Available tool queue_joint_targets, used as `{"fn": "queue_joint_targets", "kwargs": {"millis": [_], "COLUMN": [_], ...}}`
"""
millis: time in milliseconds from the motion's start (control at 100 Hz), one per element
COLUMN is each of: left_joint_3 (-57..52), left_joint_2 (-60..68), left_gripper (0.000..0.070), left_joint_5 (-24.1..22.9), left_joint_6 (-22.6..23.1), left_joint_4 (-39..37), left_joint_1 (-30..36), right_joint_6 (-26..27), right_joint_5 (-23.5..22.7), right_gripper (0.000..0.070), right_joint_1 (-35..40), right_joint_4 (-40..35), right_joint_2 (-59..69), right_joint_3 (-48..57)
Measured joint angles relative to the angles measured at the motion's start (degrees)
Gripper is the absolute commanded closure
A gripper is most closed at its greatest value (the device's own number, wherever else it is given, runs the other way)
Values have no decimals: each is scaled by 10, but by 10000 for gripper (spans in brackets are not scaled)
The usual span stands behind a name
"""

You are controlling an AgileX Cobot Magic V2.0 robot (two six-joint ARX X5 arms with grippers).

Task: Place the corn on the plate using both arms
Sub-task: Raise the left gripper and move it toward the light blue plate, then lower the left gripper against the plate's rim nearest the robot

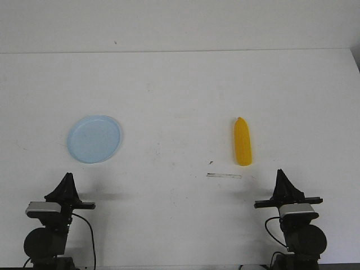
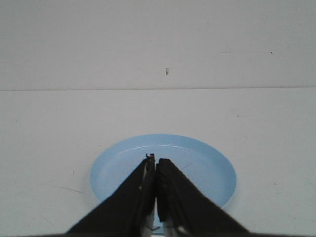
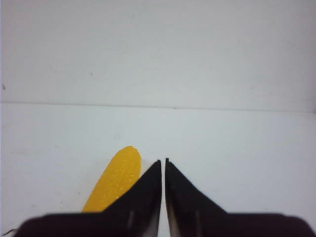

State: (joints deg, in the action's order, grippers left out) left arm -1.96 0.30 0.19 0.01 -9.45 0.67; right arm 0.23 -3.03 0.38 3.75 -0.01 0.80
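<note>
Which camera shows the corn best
The front view: the whole corn lies unobstructed on the table. The right wrist view shows only part of it behind the right gripper. The left wrist view misses it.

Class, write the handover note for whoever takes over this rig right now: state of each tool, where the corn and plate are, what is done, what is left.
Left tool: shut, empty, low at the near edge, in line with the plate.
Right tool: shut, empty, near edge, just short of the corn.
Corn lies flat on the table's right half, tapered end away from the robot. Plate sits bare on the left half.
Done: nothing yet.
Left: pick up the corn, bring it across, set it on the plate.
</note>
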Motion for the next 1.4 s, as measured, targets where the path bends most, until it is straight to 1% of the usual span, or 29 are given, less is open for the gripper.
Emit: {"fn": "queue_joint_targets", "kwargs": {"millis": [510, 600, 740, 980, 1290, 1400], "left_joint_3": [-5, -29, -103, -217, -354, -399], "left_joint_2": [1, 10, 41, 159, 378, 457], "left_gripper": [699, 699, 699, 699, 699, 699], "left_joint_5": [-1, -1, -1, -2, -2, -1], "left_joint_6": [-8, -9, -9, -9, -9, -9], "left_joint_4": [3, 7, 25, 88, 92, 116], "left_joint_1": [0, 0, 0, 0, 0, 0], "right_joint_6": [0, 0, 0, 0, 0, 0], "right_joint_5": [0, 0, 0, 0, 0, 0], "right_gripper": [685, 685, 685, 685, 685, 685], "right_joint_1": [0, 0, 0, 0, 0, 0], "right_joint_4": [0, 0, 0, 0, 0, 0], "right_joint_2": [0, 0, 0, 0, 0, 0], "right_joint_3": [0, 0, 0, 0, 0, 0]}}
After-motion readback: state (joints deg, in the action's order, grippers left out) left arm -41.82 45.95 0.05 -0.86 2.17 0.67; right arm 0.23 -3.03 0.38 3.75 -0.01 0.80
